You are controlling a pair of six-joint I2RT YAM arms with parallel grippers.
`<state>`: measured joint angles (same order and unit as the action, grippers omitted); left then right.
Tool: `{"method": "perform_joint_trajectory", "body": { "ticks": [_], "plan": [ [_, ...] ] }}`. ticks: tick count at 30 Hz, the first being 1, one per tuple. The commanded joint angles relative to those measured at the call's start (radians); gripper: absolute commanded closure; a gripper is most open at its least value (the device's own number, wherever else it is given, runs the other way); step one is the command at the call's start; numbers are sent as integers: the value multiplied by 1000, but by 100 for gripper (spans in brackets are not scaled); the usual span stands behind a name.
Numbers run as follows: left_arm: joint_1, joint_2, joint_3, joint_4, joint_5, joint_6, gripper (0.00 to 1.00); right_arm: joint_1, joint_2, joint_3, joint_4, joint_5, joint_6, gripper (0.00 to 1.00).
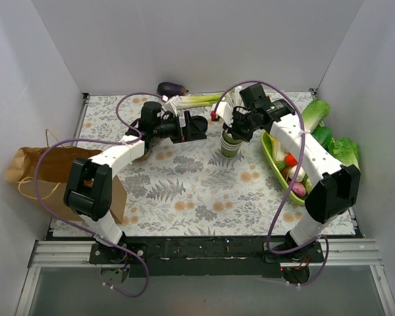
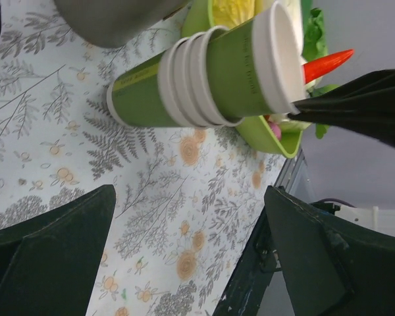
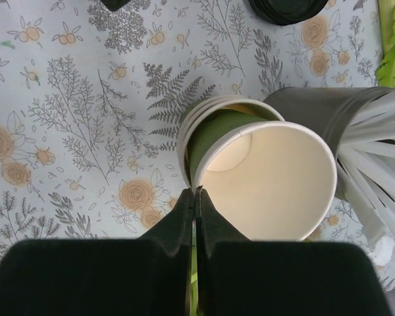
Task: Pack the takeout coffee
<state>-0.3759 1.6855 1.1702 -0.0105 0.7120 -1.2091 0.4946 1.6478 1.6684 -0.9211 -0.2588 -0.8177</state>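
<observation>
Right wrist view shows the right pincer (image 3: pixel 195 196) pressed together on the rim of the top cup (image 3: pixel 270 178), the uppermost in a stack of lidless cups (image 1: pixel 230 146). That stack stands toward the far edge of the table (image 1: pixel 184 191), right of middle, near a green tray (image 1: pixel 274 161) along the right edge. The left pincer (image 2: pixel 184 257) hangs with its jaws wide apart, holding nothing, to the left of the stack. A pile of black lids (image 3: pixel 286 6) lies on the table near the stack. Where the takeout coffee, lidded, stands I cannot tell.
</observation>
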Motion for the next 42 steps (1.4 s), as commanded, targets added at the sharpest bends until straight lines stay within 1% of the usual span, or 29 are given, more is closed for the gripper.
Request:
{"method": "perform_joint_trajectory", "body": {
  "ticks": [1, 2, 4, 8, 9, 14, 16, 18, 20, 21, 23, 24, 25, 26, 27, 29, 30, 31, 32, 33, 34, 35, 37, 42],
  "plan": [
    [0, 29, 8, 202, 102, -113, 2, 31, -20, -53, 109, 59, 45, 99],
    [-3, 48, 6, 227, 112, -166, 2, 32, -20, -55, 126, 52, 46, 99],
    [-8, 103, 22, 265, 122, -200, 2, 30, -8, -47, 122, 55, 57, 99],
    [-14, 169, 62, 274, 122, -210, 2, 32, 15, 19, 94, 61, 63, 99],
    [-14, 177, 71, 267, 119, -201, 2, 33, 26, 74, 88, 67, 66, 99],
    [-12, 168, 92, 221, 116, -164, 2, 35, 52, 264, -45, 85, 68, 99],
    [-11, 142, 92, 192, 110, -138, 2, 38, 38, 296, -80, 92, 65, 99],
    [-11, 111, 97, 158, 95, -115, 2, 42, -3, 288, -114, 95, 57, 99],
    [-9, 82, 106, 91, 70, -66, 2, 58, -40, 248, -136, 79, 40, 99],
    [-11, 63, 111, 64, 31, -46, 2, 62, -81, 228, -143, 66, 34, 99],
    [-8, 7, 121, -41, -26, 22, 2, 81, -126, 161, -171, -5, 17, 99],
    [-5, -13, 135, -75, -92, 46, 2, 90, -167, 134, -176, -26, 6, 99],
    [-4, -59, 143, -150, -130, 74, 2, 100, -186, 107, -176, -46, 0, 99],
    [0, -79, 152, -190, -167, 133, 2, 126, -221, 38, -170, -63, 0, 99],
    [-1, -98, 189, -282, -281, 160, 2, 140, -236, 7, -144, -69, 0, 99],
    [0, -147, 241, -382, -423, 215, 2, 188, -273, -59, -121, -82, -8, 99],
    [5, -168, 264, -429, -471, 226, 2, 206, -284, -125, -89, -80, -12, 99],
    [11, -188, 273, -445, -529, 236, 2, 246, -295, -157, -73, -77, -26, 99],
    [14, -225, 279, -454, -548, 262, 2, 265, -315, -189, -52, -76, -43, 99],
    [15, -242, 282, -463, -568, 276, 2, 286, -325, -270, -33, -71, -64, 99],
    [15, -256, 284, -462, -610, 290, 2, 332, -336, -312, 14, -59, -110, 99],
    [17, -288, 281, -460, -632, 295, 2, 352, -350, -359, 42, -34, -126, 99],
    [17, -316, 263, -431, -675, 327, 2, 390, -349, -441, 89, -33, -159, 99],
    [19, -403, 204, -349, -747, 378, 2, 426, -316, -484, 182, -82, -176, 99]
  ]
}}
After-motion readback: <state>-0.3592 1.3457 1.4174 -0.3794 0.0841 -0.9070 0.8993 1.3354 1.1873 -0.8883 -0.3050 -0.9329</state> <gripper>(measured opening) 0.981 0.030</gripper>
